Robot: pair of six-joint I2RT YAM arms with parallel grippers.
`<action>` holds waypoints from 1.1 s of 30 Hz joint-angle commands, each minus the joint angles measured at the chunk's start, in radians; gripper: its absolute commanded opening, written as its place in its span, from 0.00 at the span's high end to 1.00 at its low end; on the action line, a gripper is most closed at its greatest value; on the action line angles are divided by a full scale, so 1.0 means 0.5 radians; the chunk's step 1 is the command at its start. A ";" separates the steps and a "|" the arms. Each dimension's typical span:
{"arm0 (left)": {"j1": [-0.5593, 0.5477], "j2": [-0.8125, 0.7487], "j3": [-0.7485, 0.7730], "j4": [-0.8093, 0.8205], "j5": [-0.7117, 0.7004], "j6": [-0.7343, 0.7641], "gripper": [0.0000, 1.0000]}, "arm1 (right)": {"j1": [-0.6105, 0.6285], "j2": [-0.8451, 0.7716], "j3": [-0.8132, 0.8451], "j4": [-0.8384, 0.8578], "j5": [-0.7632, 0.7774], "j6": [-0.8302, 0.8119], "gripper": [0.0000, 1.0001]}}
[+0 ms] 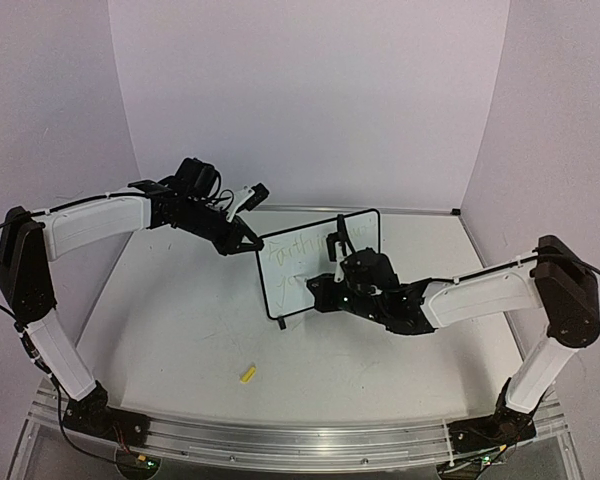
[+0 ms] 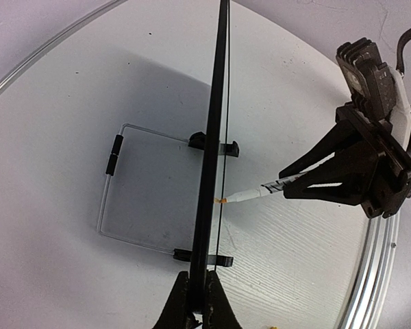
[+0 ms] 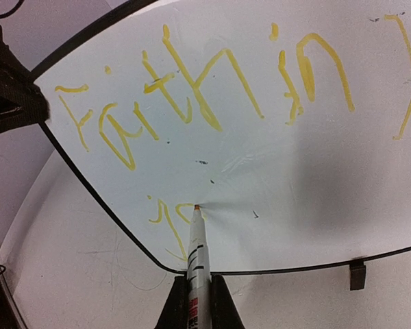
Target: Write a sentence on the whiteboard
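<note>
Yellow sentence: from overhead it shows faintly on the whiteboard, which stands upright mid-surface. A small yellow piece lies nearer the bases.
Arms: the left arm reaches to the board's left edge. The right arm stretches low toward its face.
Left wrist: the left jaws pinch the board's rim, seen edge-on. The marker tip touches the face.
Right wrist: the right jaws are pressed on the marker barrel.
Progress: "Faith in Y" fills line one and line two is barely begun, so much writing likely remains.
</note>
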 commanded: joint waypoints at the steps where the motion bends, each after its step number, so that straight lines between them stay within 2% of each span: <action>1: -0.030 0.119 -0.068 -0.269 -0.209 0.045 1.00 | -0.010 -0.069 0.079 0.067 -0.008 -0.026 1.00; 8: -0.030 0.120 -0.070 -0.263 -0.237 0.032 1.00 | -0.010 -0.067 0.065 0.064 -0.049 -0.013 1.00; 15: -0.029 0.116 -0.067 -0.284 -0.252 0.039 1.00 | -0.011 -0.240 -0.022 0.030 -0.050 -0.027 1.00; 22: 0.009 0.036 -0.064 -0.337 -0.198 0.089 1.00 | -0.012 -0.455 -0.090 -0.074 0.069 -0.074 1.00; 33: 0.096 0.010 -0.048 -0.432 -0.003 0.135 1.00 | -0.011 -0.611 -0.141 -0.097 0.123 -0.114 1.00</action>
